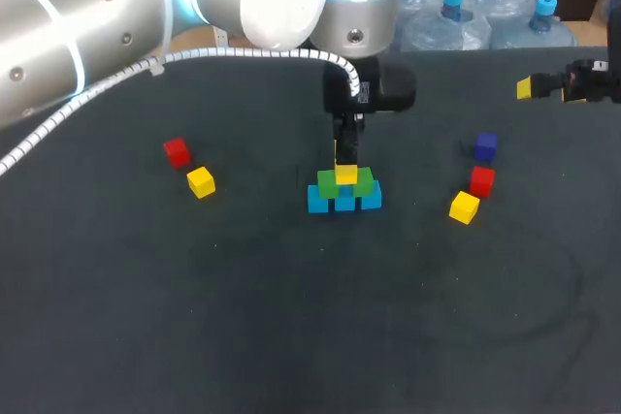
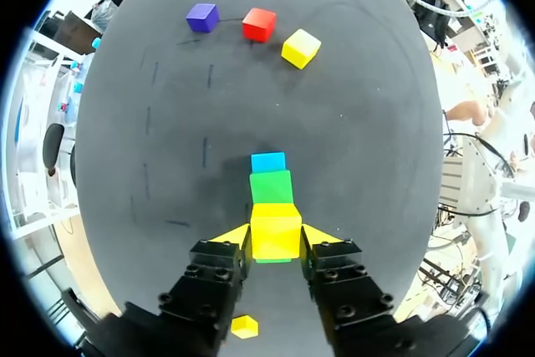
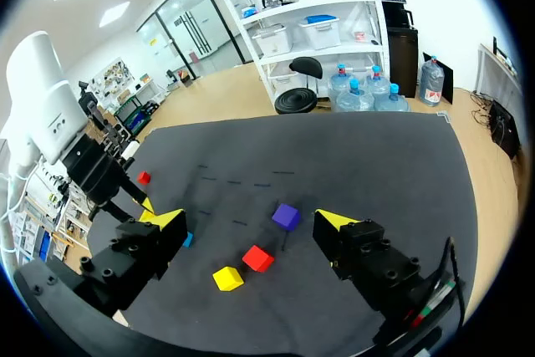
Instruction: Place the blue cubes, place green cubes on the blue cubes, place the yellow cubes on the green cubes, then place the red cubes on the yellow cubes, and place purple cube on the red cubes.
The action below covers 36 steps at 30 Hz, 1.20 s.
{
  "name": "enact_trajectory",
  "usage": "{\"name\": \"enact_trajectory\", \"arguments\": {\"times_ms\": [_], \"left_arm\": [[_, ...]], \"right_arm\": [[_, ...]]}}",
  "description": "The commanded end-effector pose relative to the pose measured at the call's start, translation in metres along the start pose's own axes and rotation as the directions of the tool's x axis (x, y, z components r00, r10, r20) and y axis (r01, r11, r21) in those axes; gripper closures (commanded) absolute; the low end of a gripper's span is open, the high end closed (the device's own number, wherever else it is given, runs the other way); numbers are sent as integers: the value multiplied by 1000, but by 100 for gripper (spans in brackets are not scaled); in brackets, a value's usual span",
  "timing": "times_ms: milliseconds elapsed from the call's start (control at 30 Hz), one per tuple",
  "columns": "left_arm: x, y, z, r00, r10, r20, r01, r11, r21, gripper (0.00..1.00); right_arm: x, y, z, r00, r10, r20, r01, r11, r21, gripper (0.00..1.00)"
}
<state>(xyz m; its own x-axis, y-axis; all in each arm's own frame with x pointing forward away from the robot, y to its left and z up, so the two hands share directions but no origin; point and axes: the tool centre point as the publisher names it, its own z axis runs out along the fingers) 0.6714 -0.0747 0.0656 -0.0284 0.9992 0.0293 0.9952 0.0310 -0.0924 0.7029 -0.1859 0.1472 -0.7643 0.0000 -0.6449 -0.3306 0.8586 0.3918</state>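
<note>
Yellow cube (image 2: 276, 230) pinched in left claw (image 2: 276, 238), on green cubes (image 1: 328, 184) over blue cubes (image 1: 318, 201), mid-worktop (image 1: 291, 317). Left arm (image 1: 116, 16) points straight down over the stack. Right claw (image 3: 249, 221) spread wide, off the worktop near its right edge. Ahead of it: purple cube (image 3: 286, 216), red cube (image 3: 257, 257), spare yellow cube (image 3: 227, 277).

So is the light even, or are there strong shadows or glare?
Head view: even light on the dark table, only faint shadows beside the loose cubes; the left arm has a shining white shell and glowing rings. Left wrist view: a soft darker patch on the table beside the stack under the left claw. Right wrist view: no glare on the table.
</note>
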Motion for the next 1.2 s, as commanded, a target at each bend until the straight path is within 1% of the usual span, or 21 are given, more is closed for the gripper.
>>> {"name": "enact_trajectory", "arguments": {"times_ms": [33, 167, 200, 267, 300, 367, 400, 433, 567, 733, 767, 800, 867, 1033, 1067, 1100, 1167, 1200], "left_arm": [[1, 0, 0, 1000, 2, 1, -2, 1000, -2, 61], [0, 0, 0, 1000, 5, -4, -5, 1000, -4, 52], [0, 0, 0, 1000, 6, -4, -6, 1000, -4, 47], [0, 0, 0, 1000, 7, -3, -7, 1000, -4, 24], [0, 0, 0, 1000, 7, -3, -7, 1000, -5, 18], [-1, 0, 0, 1000, 7, -3, -7, 1000, -4, 11], [-1, 0, 0, 1000, 8, -2, -8, 1000, -4, 3], [-1, 0, -1, 1000, 8, 2, -8, 1000, -4, 0], [3, 0, -7, 1000, 4, 18, -4, 1000, -14, 0], [16, -1, -22, 999, -14, 32, 15, 999, -44, 0], [19, -1, -24, 999, -15, 33, 16, 999, -46, 2], [23, -2, -26, 999, -19, 36, 21, 999, -50, 4], [30, -3, -32, 999, -32, 34, 34, 998, -61, 3], [51, -9, -37, 998, -64, 27, 65, 996, -67, 5], [56, -9, -37, 997, -74, 13, 74, 995, -70, 3], [62, -10, -36, 997, -82, -1, 82, 995, -65, 4], [74, -10, -33, 993, -111, -29, 109, 992, -62, 11], [80, -11, -32, 992, -119, -38, 117, 991, -59, 10]], "right_arm": [[0, 1, -1, 1000, 1, 0, -1, 1000, 5, 0], [0, 1, -1, 1000, 1, 0, -1, 1000, 5, 0], [0, 1, -1, 1000, 1, 0, -1, 1000, 5, 0], [0, 1, -1, 1000, 1, 0, -1, 1000, 5, 0], [0, 1, -1, 1000, 1, 0, -1, 1000, 5, 0], [0, 1, -1, 1000, 1, 0, -1, 1000, 5, 0], [0, 1, -1, 1000, 1, 0, -1, 1000, 5, 0], [0, 1, -1, 1000, 1, 0, -1, 1000, 5, 0], [0, 1, -1, 1000, 1, 0, -1, 1000, 5, 0], [0, 1, -1, 1000, 1, 0, -1, 1000, 5, 0], [0, 1, -1, 1000, 1, 0, -1, 1000, 5, 0], [0, 1, -1, 1000, 1, 0, -1, 1000, 5, 0], [0, 1, -1, 1000, 1, 0, -1, 1000, 5, 0], [0, 1, -1, 1000, 1, 0, -1, 1000, 5, 0], [0, 1, -1, 1000, 1, 0, -1, 1000, 5, 0], [0, 1, -1, 1000, 1, 0, -1, 1000, 5, 0], [0, 1, -1, 1000, 1, 0, -1, 1000, 5, 0], [0, 1, -1, 1000, 1, 0, -1, 1000, 5, 0]]}}
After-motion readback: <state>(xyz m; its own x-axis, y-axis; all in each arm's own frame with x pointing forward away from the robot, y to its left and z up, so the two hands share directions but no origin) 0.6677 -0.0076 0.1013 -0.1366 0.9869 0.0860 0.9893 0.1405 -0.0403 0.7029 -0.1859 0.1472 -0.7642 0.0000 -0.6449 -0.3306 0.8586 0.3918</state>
